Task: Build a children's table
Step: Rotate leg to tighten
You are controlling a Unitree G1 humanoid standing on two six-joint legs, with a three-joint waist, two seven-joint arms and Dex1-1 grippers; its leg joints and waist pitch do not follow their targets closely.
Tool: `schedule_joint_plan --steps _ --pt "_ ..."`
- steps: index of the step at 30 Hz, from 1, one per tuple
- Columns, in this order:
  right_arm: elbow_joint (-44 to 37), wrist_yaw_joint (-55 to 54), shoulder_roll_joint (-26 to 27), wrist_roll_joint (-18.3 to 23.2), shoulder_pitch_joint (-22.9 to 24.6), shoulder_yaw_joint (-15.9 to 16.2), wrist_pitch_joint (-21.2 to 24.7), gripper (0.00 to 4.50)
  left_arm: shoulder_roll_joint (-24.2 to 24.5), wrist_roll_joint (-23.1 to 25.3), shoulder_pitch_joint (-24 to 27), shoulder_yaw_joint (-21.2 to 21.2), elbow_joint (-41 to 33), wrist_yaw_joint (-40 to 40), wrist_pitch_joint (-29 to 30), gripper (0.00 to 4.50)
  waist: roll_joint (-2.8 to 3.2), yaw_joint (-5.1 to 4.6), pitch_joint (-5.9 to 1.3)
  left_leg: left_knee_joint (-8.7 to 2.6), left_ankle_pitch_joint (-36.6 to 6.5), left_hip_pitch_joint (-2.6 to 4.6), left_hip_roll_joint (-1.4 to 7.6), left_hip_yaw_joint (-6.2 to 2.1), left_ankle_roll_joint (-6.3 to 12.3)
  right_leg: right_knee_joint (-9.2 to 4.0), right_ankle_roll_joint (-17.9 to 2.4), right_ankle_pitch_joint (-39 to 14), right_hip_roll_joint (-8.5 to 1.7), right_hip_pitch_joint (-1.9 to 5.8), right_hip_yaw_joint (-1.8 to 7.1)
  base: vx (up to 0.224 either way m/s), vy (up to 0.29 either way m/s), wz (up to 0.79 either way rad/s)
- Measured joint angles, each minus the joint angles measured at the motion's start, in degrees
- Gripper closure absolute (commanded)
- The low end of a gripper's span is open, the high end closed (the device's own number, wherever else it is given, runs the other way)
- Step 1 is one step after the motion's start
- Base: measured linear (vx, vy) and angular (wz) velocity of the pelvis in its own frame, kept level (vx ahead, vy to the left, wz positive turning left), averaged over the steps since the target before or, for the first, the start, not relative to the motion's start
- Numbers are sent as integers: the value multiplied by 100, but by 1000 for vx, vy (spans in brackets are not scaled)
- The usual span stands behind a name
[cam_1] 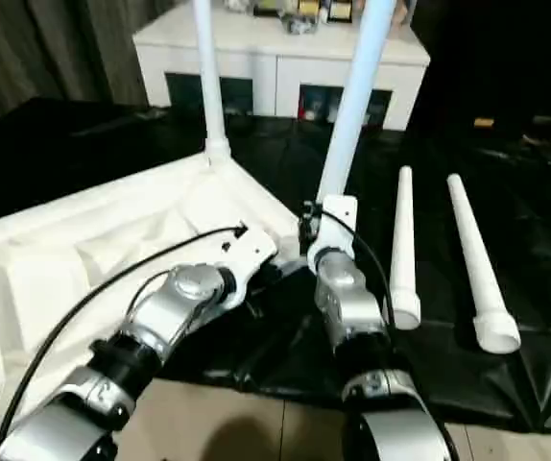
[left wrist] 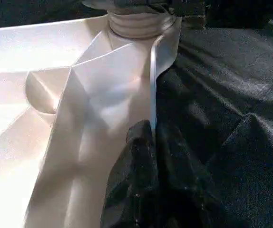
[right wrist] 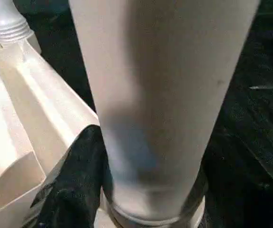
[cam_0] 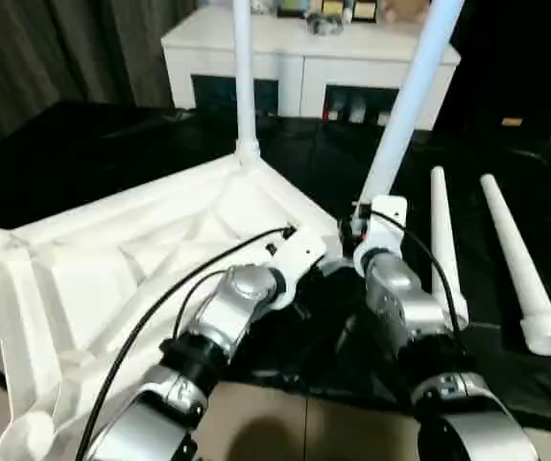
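Note:
The white tabletop (cam_0: 112,259) lies upside down on a black sheet, ribbed underside up. One white leg (cam_0: 244,77) stands upright in its far corner socket. A second leg (cam_0: 410,106) leans slightly, its threaded lower end (left wrist: 139,23) at the near right corner socket. My right gripper (cam_0: 367,223) is shut on this leg just above the end, one black finger (right wrist: 74,180) against its side. My left gripper (left wrist: 153,135) is shut on the tabletop's thin rim, close to that corner. Two more legs (cam_0: 443,240) (cam_0: 520,259) lie loose on the sheet to the right.
A white cabinet (cam_0: 304,58) with glass-fronted shelves and small items on top stands at the back. Grey curtains (cam_0: 55,48) hang at the back left. The black sheet (cam_0: 93,144) covers a work table under the tabletop, and tiled floor (cam_0: 295,423) shows at the front.

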Motion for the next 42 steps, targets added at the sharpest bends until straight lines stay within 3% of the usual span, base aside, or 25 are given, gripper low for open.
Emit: schedule_joint_plan --steps 1,2,3,4,5,6,7,8,10,12,15,22,29,32,33,42 --pt "57 99 7 26 -55 -26 -72 191 56 -9 0 12 -9 -33 -47 450 46 18 15 94 -168 -29 -11 -83 22 -57 70 5 -91 10 -173 47 29 -26" --pt "80 179 14 32 -75 -28 -124 136 104 -28 0 36 -16 -94 -74 450 140 15 7 74 -223 -80 5 -203 30 -132 92 -4 -125 94 -355 106 89 -38" --pt "65 272 1 49 -40 -40 -220 126 118 -30 -8 40 -16 -147 -110 450 256 -17 19 81 -222 -136 56 -356 24 -248 148 -40 -107 170 -542 106 89 -38" --pt "68 353 7 108 -21 -58 -239 128 156 -27 -20 39 -16 -180 -138 450 265 -16 32 64 -220 -152 58 -369 20 -77 74 -146 -76 177 -483 52 26 -5" --pt "64 425 12 143 53 -69 -243 128 177 -25 -33 35 -17 -218 -144 450 196 -10 22 64 -216 -133 48 -296 13 80 39 -170 -71 164 -348 0 0 0" --pt "20 525 -29 181 160 -95 -278 104 250 -32 -38 27 -69 -317 -201 450 107 -8 54 64 -216 -67 -34 -243 12 125 9 -67 -81 81 -152 0 0 0" --pt "-28 610 -51 193 242 -91 -322 89 298 -43 -36 26 -82 -390 -240 450 91 19 56 45 -217 -58 -67 -236 13 143 72 -16 -81 28 -82 64 -77 8" --pt "-192 722 -114 199 312 -64 -298 89 362 -47 -24 22 -137 -469 -262 450 89 59 54 30 -216 -72 -63 -220 16 146 85 -10 -82 7 -71 0 0 0" --pt "-442 969 -299 220 423 -7 -256 74 464 -80 -18 -12 -328 -654 -279 450 102 187 43 -31 -124 -209 -49 -262 -14 146 88 4 -49 -74 -83 81 -52 -6" --pt "-812 1294 -515 217 592 119 -199 46 625 -129 7 -65 -540 -898 -387 450 120 229 23 -17 266 -288 3 -251 -13 190 123 294 -8 -179 -54 55 -27 -2" --pt "-1318 1848 -783 204 864 355 -50 40 901 -159 49 -93 -740 -1213 -544 450 127 255 20 -13 260 -367 49 -218 -2 188 102 280 28 -259 -39 0 0 0" --pt "-2832 3622 -1874 369 1710 941 345 40 1689 -426 383 -165 -1310 -2402 -811 450 126 305 20 -28 233 -362 56 -196 -1 144 90 270 34 -246 -34 0 0 0" --pt "-3329 4657 -2500 481 2036 1237 556 40 2094 -646 562 -220 -1584 -3122 -841 450 125 313 21 -21 232 -345 55 -183 -5 139 79 281 34 -225 -15 0 0 0" --pt "-3427 4819 -2578 458 2051 1333 593 40 2127 -650 565 -220 -1584 -3142 -841 450 122 303 19 -19 233 -341 55 -183 -5 142 76 287 34 -224 -15 0 0 0" --pt "-3422 4835 -2578 442 2050 1374 605 68 2133 -650 565 -220 -1584 -3144 -841 450 122 306 19 -18 233 -341 56 -183 -5 146 76 287 34 -225 -15 0 0 0" --pt "-3382 4828 -2552 447 1957 1381 672 137 2149 -677 565 -220 -1584 -3205 -842 450 119 312 17 -6 234 -344 57 -183 -4 150 75 288 34 -224 -15 0 0 0"
